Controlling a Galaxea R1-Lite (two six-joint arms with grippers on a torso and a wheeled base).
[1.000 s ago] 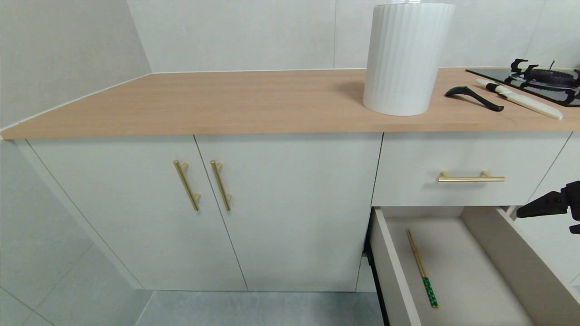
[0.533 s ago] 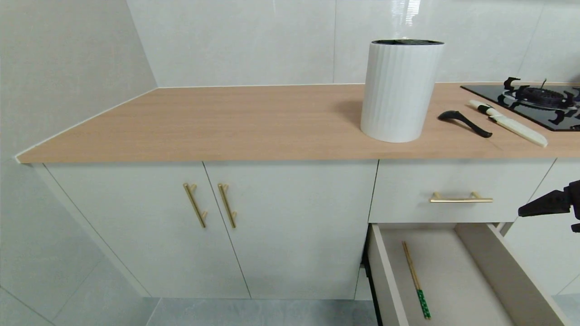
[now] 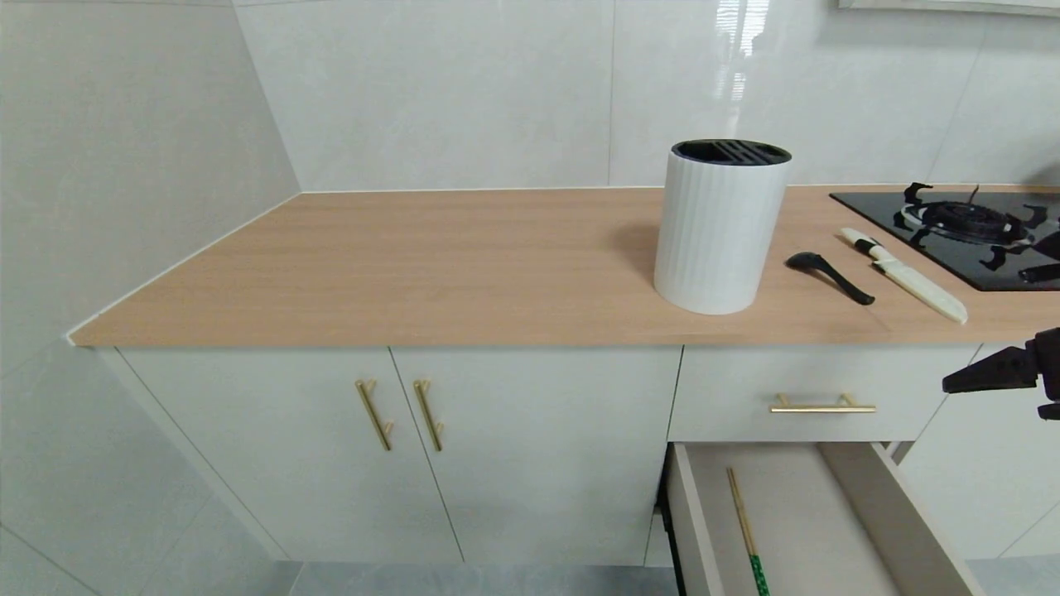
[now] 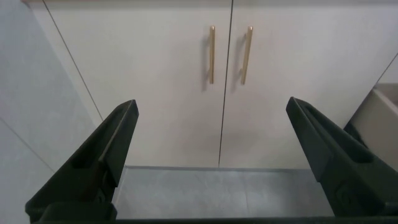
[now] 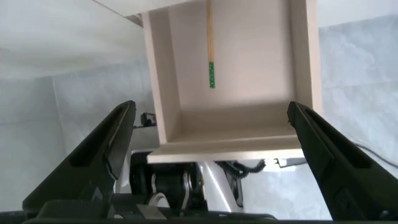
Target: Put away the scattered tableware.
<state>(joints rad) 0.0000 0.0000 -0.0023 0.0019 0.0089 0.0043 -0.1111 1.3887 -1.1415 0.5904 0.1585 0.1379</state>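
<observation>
On the wooden counter (image 3: 414,273) a white ribbed utensil holder (image 3: 719,228) stands upright with a black slotted top. Beside it lie a black spoon (image 3: 828,274) and a white-bladed knife (image 3: 904,275). Below, the lower drawer (image 3: 861,505) is pulled out, and a pair of green-tipped chopsticks (image 3: 744,530) lies inside it. My right gripper (image 5: 211,107) hangs open and holds nothing above the open drawer (image 5: 236,124), with the chopsticks (image 5: 210,50) below it. One of its fingers (image 3: 987,377) shows at the counter's right end. My left gripper (image 4: 211,104) is open, facing the cabinet doors (image 4: 230,93).
A black gas hob (image 3: 961,232) occupies the counter's right end. A shut drawer with a gold handle (image 3: 821,406) sits above the open one. Two cabinet doors with gold handles (image 3: 402,414) are to the left. Tiled walls bound the back and left.
The whole head picture has shifted downward, so the camera has risen or tilted up. The holder's top and more wall now show. The objects and grippers have not visibly moved.
</observation>
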